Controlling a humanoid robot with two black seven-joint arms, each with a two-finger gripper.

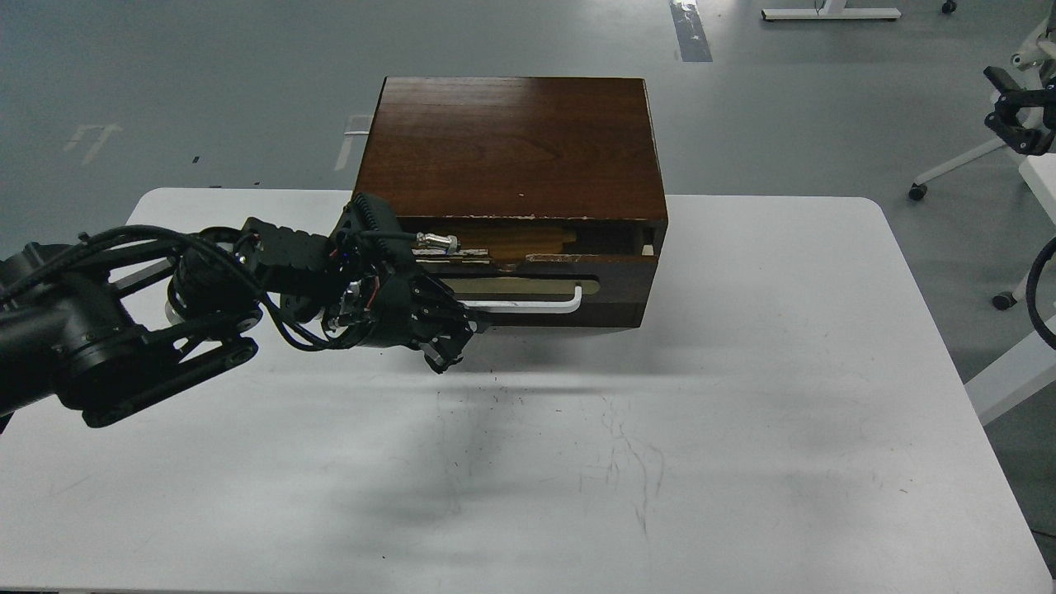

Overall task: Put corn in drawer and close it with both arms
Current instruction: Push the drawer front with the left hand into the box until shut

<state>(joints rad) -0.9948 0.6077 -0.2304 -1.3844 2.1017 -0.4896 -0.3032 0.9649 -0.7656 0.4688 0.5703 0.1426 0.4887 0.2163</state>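
Note:
The dark brown drawer [615, 285] is nearly shut in the wooden cabinet [511, 140], with only a narrow gap left at its top. The yellow corn [528, 240] lies inside and shows only as a dim strip through that gap. My left gripper [455, 342] is against the left end of the drawer front, beside the white bar handle [536, 304]. Its fingers look spread and hold nothing. My right gripper [1016, 124] is small and dark at the far right edge, well away from the table.
The cabinet stands at the back middle of the white table [742, 412]. The left arm [124, 346] and its cables stretch over the table's left side. White stand legs with castors [949, 169] are on the floor at the right.

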